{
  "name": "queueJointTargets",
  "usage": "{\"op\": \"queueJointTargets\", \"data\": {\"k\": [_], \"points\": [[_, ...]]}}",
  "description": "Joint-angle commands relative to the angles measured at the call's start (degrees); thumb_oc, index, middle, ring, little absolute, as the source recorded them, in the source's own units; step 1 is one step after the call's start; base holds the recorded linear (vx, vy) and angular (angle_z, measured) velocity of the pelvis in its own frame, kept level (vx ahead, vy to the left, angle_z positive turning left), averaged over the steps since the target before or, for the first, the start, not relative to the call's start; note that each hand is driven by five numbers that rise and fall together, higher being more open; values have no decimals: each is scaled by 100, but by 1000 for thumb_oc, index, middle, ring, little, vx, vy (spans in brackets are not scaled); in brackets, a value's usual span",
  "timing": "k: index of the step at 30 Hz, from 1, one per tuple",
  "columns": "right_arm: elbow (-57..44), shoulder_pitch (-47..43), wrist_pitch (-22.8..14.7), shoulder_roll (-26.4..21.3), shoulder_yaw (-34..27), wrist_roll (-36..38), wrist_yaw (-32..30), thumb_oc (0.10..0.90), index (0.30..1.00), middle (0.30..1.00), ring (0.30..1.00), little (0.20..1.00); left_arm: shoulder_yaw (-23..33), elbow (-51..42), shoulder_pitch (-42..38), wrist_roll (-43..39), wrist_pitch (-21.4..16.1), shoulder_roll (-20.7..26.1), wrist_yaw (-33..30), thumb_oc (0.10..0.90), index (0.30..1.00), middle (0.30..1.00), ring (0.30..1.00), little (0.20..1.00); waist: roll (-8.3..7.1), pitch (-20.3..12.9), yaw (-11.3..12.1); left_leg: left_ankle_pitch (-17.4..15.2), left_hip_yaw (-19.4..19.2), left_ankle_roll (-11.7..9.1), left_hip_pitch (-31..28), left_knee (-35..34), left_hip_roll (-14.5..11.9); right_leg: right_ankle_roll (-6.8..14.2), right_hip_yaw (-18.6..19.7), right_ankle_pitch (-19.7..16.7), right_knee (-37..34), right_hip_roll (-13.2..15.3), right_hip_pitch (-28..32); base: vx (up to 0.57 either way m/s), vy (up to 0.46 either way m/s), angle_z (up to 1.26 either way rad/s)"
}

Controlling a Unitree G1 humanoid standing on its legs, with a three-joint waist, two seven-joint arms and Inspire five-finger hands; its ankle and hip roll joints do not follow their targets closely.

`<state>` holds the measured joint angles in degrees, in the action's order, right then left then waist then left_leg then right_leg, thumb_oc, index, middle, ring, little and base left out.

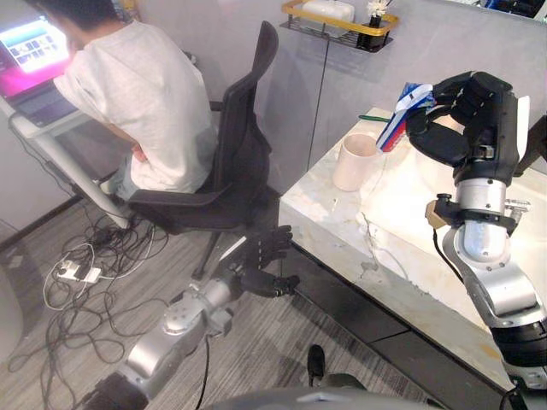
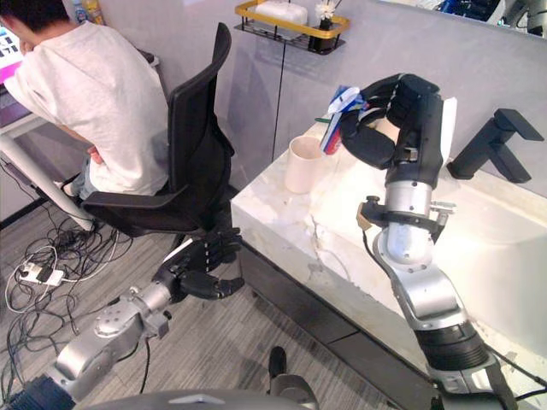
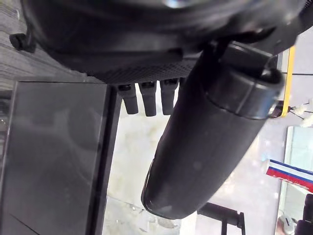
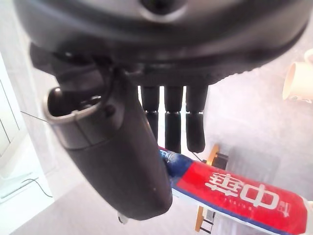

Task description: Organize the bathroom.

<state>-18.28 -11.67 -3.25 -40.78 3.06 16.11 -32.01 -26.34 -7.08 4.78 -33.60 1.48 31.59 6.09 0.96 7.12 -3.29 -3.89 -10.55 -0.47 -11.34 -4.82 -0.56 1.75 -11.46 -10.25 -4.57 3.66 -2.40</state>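
Right robot hand (image 2: 402, 115) is raised above the pale marble table (image 2: 282, 213), fingers and thumb curled round a red, white and blue toothpaste tube (image 2: 339, 115) that sticks out downward from the hand. A cream cup (image 2: 303, 164) stands upright on the table just below and beside the tube's free end, a black faucet (image 2: 496, 141) sits further off on the hand's other side, and a yellow-rimmed wall shelf (image 2: 291, 24) hangs above. Left robot hand (image 2: 201, 265) hangs low over the floor beside the table's front edge, fingers loosely extended and holding nothing; a seated person (image 2: 85, 102) in a black chair (image 2: 197, 145) is beyond it.
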Motion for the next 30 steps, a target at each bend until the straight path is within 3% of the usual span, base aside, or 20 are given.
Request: {"op": "queueJointTargets", "data": {"k": [1,12,20,30], "points": [[-370,-363,-731,-527,-545,-275,-80,400,300,300,300,300,91,-681,-161,-201,-635,110,65,800,900,900,900,900,-107,-252,127,73,-285,-114,466,213,-119,531,-374,1009,25,-65,740,64,-23,9],[-666,-623,-787,-801,-740,-419,-639,400,300,300,300,300,50,-694,-109,-214,-687,134,-79,800,900,900,900,900,-144,-242,198,79,-188,-166,535,301,-156,497,-440,1055,66,-77,769,32,-15,6],[-452,-424,-351,-873,-738,1,-155,400,300,300,300,300,134,-653,25,-174,-709,160,20,800,900,900,900,900,-159,-240,216,95,-170,-199,555,314,-181,496,-478,1093,103,-83,772,23,-24,5],[-360,288,-616,-593,-751,71,177,400,300,300,300,300,343,-753,227,-217,-610,175,25,800,900,900,900,900,-125,-207,232,130,-145,-202,595,352,-207,505,-505,1064,74,-67,780,28,-10,3]]}}
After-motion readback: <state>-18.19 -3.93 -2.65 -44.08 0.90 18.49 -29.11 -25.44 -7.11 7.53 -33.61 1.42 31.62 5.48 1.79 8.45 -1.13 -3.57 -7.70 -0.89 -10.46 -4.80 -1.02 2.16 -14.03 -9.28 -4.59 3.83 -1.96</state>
